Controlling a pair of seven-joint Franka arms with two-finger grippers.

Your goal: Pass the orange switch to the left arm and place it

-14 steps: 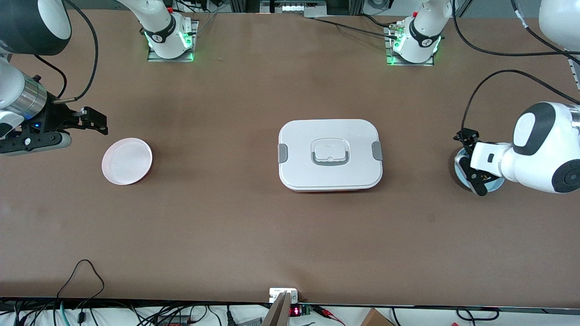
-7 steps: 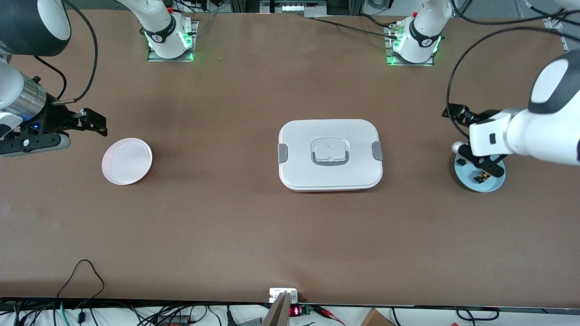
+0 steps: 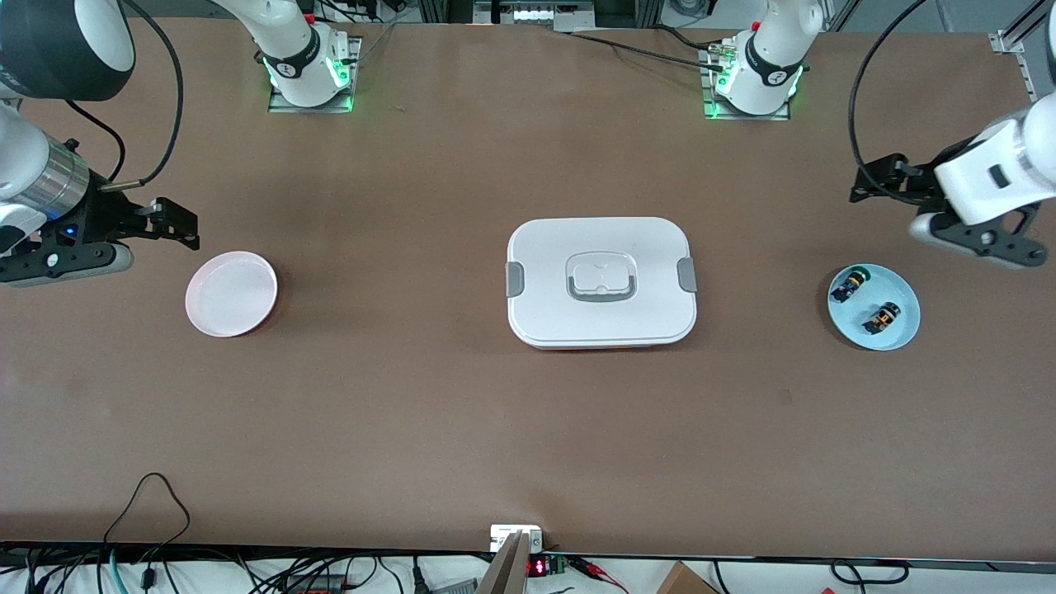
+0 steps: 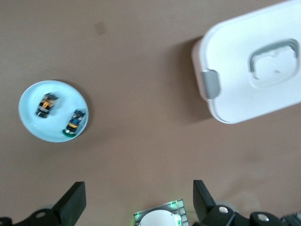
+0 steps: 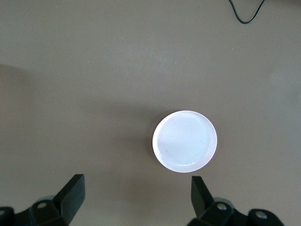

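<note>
Blue plate (image 3: 901,328) holds orange switch (image 3: 881,317), green-capped switch (image 3: 850,285); pink plate (image 3: 231,294) bare.

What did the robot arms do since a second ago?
The left gripper, open and empty, rose off the blue plate toward the table's end, uncovering the orange switch and green-capped switch. The right gripper, pink plate and box stayed put.
</note>
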